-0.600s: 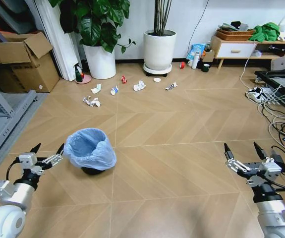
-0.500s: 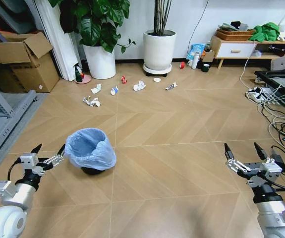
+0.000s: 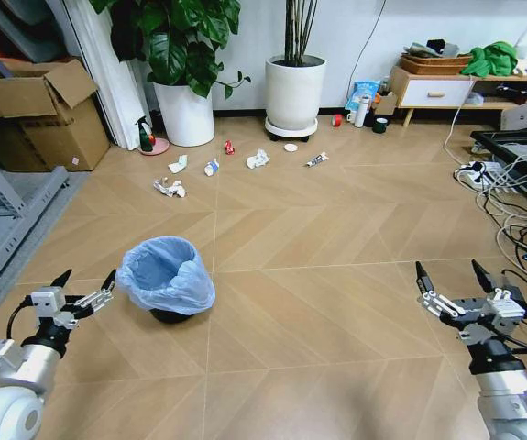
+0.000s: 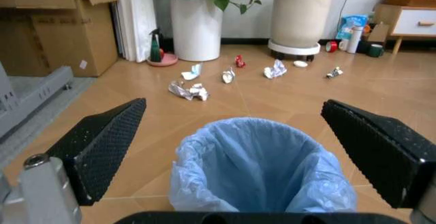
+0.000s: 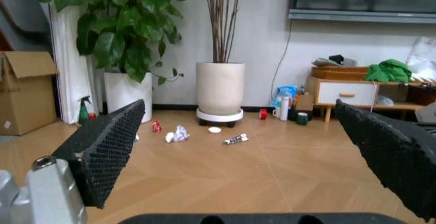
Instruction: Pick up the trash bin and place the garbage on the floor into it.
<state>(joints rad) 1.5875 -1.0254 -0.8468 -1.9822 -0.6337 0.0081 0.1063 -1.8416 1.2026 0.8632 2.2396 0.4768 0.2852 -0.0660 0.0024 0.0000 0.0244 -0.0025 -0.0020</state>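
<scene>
Blue-lined, the trash bin (image 3: 166,278) stands on the floor (image 3: 336,229) in your head view; your left gripper (image 3: 84,291) has stayed at about the same height, fingers spread wide and empty beside it. Your right gripper (image 3: 454,282) hangs open, well apart. Your left wrist view frames the bin between both fingers (image 4: 102,147), garbage (image 4: 190,90) beyond.

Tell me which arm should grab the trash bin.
Left, most likely. The left gripper is open right beside the trash bin, and the left wrist view frames the bin between its fingers. The right gripper, also open, hangs far across the floor.
</scene>
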